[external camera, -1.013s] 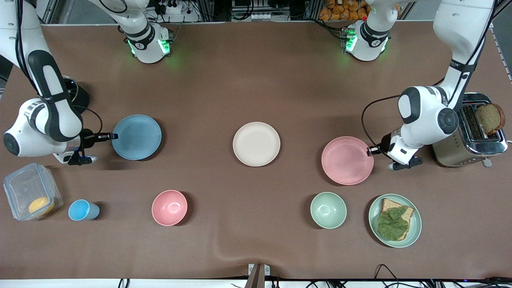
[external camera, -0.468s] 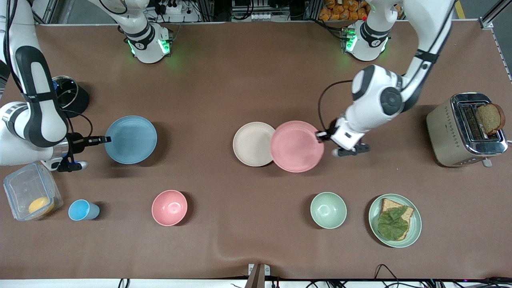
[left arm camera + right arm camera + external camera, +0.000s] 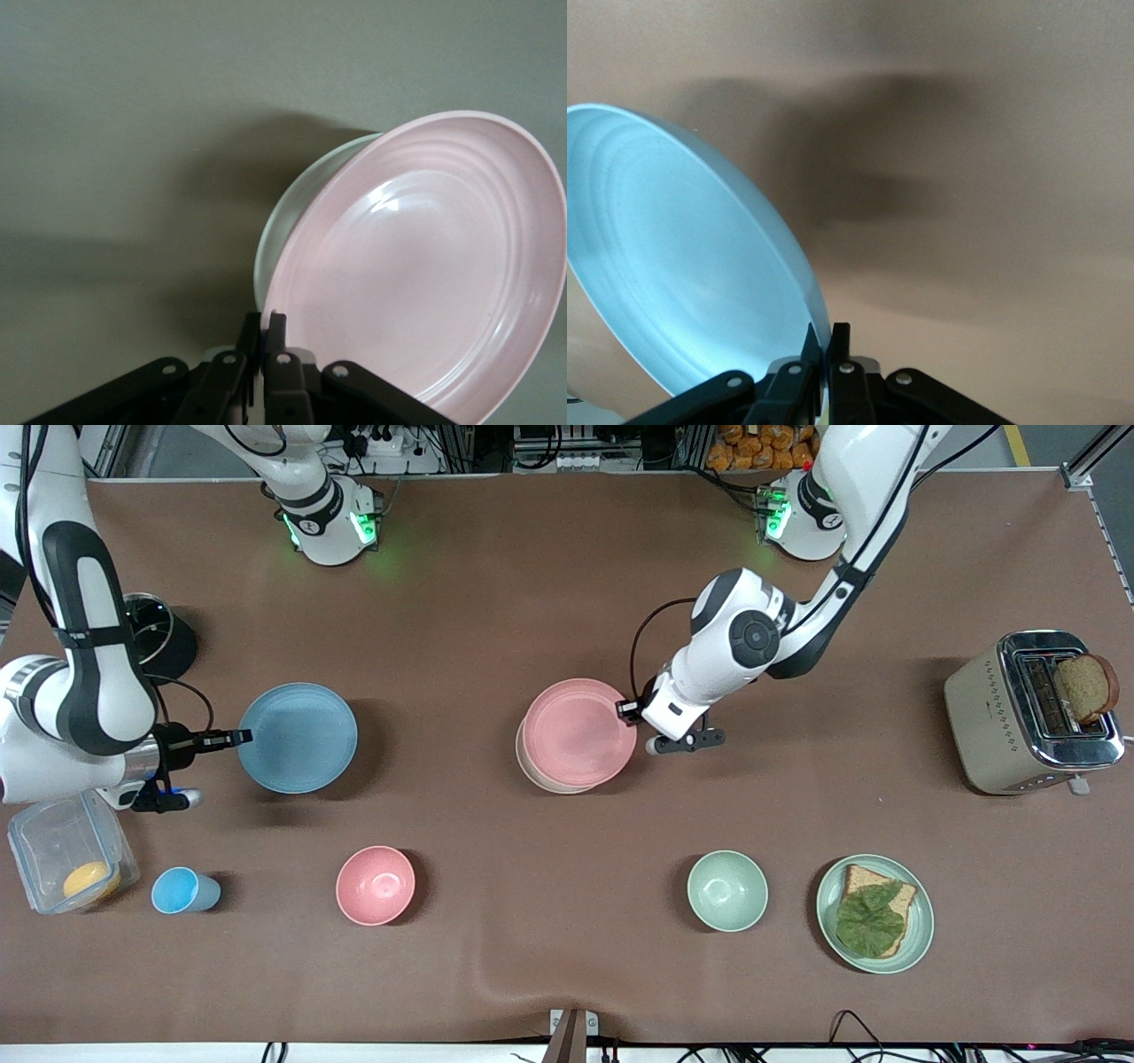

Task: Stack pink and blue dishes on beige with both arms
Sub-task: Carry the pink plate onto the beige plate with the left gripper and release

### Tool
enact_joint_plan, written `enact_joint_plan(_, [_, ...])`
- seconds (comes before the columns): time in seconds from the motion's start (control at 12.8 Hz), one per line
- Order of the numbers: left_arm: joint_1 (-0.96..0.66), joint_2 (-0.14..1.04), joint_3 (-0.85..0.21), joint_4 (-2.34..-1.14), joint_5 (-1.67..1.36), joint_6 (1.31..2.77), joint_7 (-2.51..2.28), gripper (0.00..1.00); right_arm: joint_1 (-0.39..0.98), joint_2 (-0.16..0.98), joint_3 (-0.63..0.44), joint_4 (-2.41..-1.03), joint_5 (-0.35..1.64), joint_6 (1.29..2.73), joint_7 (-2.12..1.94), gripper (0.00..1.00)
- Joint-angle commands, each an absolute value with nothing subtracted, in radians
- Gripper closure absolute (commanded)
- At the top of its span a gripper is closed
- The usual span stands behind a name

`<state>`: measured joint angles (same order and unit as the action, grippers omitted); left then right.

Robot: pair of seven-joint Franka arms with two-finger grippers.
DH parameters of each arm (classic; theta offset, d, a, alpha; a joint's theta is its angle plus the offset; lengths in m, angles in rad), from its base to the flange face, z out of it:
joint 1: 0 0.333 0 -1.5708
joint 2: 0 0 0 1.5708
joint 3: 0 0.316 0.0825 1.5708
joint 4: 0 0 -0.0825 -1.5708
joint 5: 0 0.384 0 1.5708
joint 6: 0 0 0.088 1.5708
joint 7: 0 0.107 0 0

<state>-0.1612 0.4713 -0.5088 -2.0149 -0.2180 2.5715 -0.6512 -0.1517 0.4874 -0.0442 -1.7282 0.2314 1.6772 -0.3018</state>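
The pale pink plate (image 3: 578, 732) hangs just over the cream-beige plate (image 3: 540, 778) at the table's middle, covering most of it. My left gripper (image 3: 627, 709) is shut on the pink plate's rim at the side toward the left arm's end. In the left wrist view the pink plate (image 3: 425, 266) is tilted, with the beige plate's edge (image 3: 288, 217) showing under it and the left gripper (image 3: 265, 320) pinching the rim. The light blue plate (image 3: 298, 737) is lifted over the table toward the right arm's end, with my right gripper (image 3: 241, 735) shut on its rim. The right wrist view shows the blue plate (image 3: 673, 266) in the right gripper (image 3: 825, 335).
Nearer the front camera stand a pink bowl (image 3: 376, 885), a small blue cup (image 3: 183, 891), a green bowl (image 3: 727, 890) and a green plate with a sandwich (image 3: 875, 913). A clear box (image 3: 69, 851) and a black pot (image 3: 164, 634) are at the right arm's end, a toaster (image 3: 1032, 713) at the left arm's.
My left arm carried the pink plate from near the toaster across to over the beige plate. My right gripper lifted the blue plate slightly; it has barely shifted.
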Motion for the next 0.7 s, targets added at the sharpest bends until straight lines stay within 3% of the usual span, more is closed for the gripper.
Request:
enact_joint_plan(0.0, [-0.172, 0.549, -0.503, -1.983, -0.198, 2.632, -0.655, 1.00, -0.121, 0.506, -0.048, -1.666, 0.239, 1.623, -0.253, 1.00])
enact_joint_plan(0.62, [-0.183, 0.598, -0.502, -1.987, -0.158, 2.664, -0.655, 1.00, 0.034, 0.508, -0.046, -1.600, 0.282, 1.560, -0.075, 1.00])
